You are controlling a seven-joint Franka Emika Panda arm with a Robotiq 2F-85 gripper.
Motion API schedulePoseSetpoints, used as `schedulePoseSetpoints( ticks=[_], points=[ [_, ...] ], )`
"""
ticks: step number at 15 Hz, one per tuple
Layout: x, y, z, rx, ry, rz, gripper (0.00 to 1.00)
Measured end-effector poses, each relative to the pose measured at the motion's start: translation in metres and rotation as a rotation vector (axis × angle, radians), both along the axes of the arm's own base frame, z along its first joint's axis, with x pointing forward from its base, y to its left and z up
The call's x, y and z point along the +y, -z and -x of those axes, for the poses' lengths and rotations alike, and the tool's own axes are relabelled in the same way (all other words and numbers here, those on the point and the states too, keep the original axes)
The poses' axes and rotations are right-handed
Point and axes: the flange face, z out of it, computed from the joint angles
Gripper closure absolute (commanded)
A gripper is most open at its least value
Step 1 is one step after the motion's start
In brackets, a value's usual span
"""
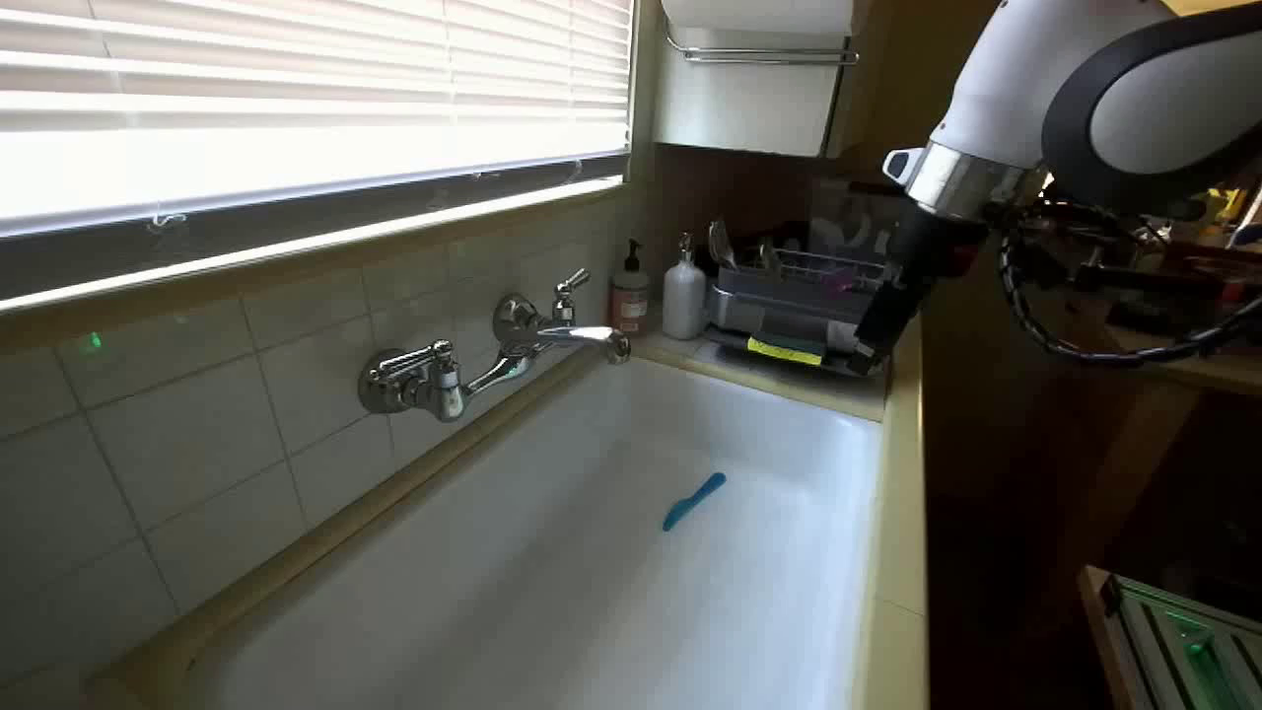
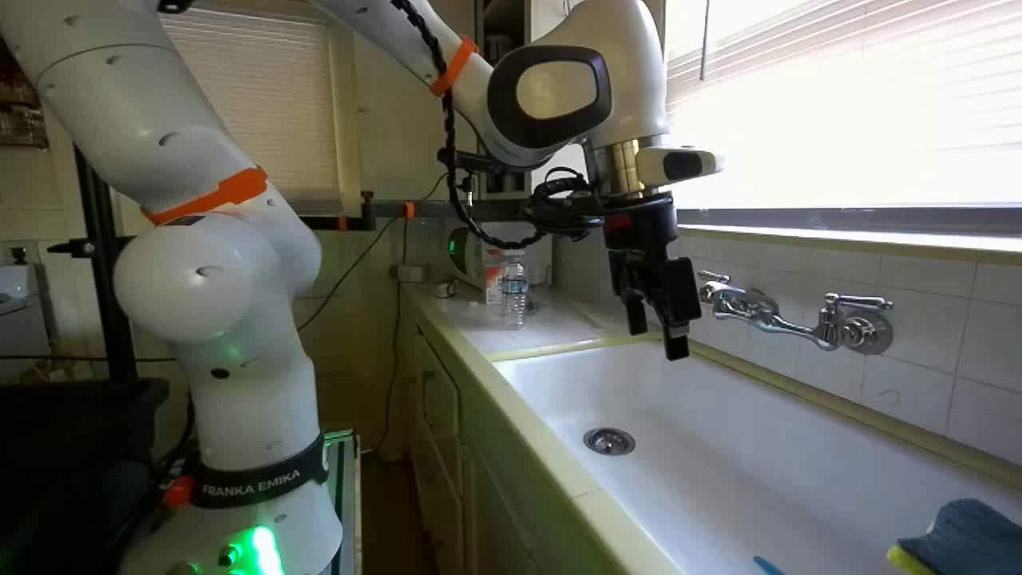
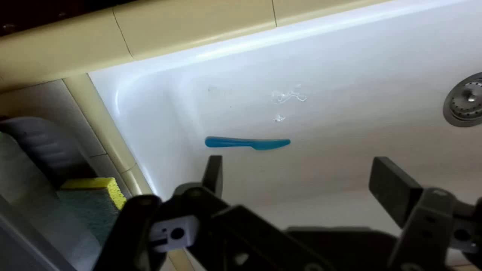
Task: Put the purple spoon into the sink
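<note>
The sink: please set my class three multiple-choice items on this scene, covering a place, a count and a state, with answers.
1. Where does the blue knife lie?
A) in the dish rack
B) in the sink
C) on the windowsill

2. How many handles has the faucet?
A) none
B) one
C) two

3. How does the gripper stand?
A) open
B) shut on the knife
C) shut on a sponge

1 B: the wrist view shows it on the sink's white floor.
2 C: two chrome levers show in both exterior views.
3 A: in the wrist view its fingers stand well apart, gripping nothing.
</note>
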Motion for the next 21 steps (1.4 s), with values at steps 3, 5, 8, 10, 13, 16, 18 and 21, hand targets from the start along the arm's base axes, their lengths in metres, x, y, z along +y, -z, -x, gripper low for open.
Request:
schedulePoseSetpoints(
  ticks=[3, 5, 8, 10, 13, 16, 18, 21],
  points=[
    [0.000, 0.001, 0.000, 0.002, 0.000, -0.001, 0.00],
    [0.000, 0.001, 0.000, 0.002, 0.000, -0.001, 0.00],
    [0.000, 0.001, 0.000, 0.002, 0.000, -0.001, 0.00],
    [0.000, 0.001, 0.000, 0.002, 0.000, -0.001, 0.00],
    [-0.004, -0.002, 0.000, -0.006, 0.019, -0.006, 0.00],
    [-0.036, -0.011, 0.005, -0.029, 0.101, -0.017, 0.00],
    [-0.064, -0.018, 0.011, -0.048, 0.161, -0.026, 0.00],
    [-0.099, -0.028, 0.015, -0.069, 0.176, -0.022, 0.00]
  ],
)
